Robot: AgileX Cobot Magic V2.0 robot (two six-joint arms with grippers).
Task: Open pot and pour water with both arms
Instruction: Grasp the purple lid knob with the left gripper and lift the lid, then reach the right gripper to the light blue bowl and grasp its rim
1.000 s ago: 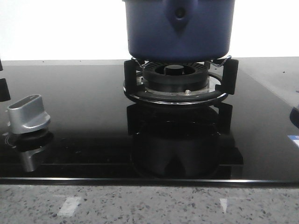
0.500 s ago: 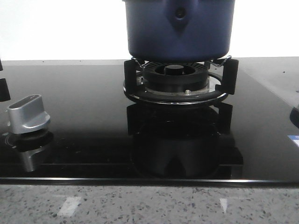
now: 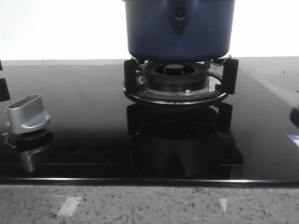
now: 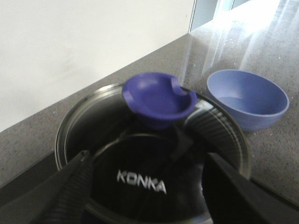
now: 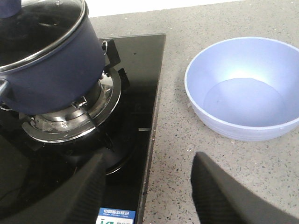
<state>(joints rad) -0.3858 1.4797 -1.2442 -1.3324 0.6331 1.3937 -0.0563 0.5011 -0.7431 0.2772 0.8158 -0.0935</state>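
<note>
The dark-blue pot [image 3: 180,30] sits on the gas burner [image 3: 175,84], with its top cut off in the front view. A glass lid [image 4: 219,135] with a steel rim and a blue knob [image 4: 159,99] covers it. My left gripper [image 4: 147,156] hovers open just above the lid, short of the knob, with one finger on each side. The pot [image 5: 51,70] also shows in the right wrist view. My right gripper [image 5: 149,156] is open and empty above the hob's right edge, between the pot and the bowl. Neither gripper shows in the front view.
A light-blue bowl [image 5: 243,93] stands on the speckled counter to the right of the hob and also shows as the bowl [image 4: 247,100] in the left wrist view. A silver control knob [image 3: 28,114] sits on the black glass hob [image 3: 84,102] at the front left. A white wall runs behind.
</note>
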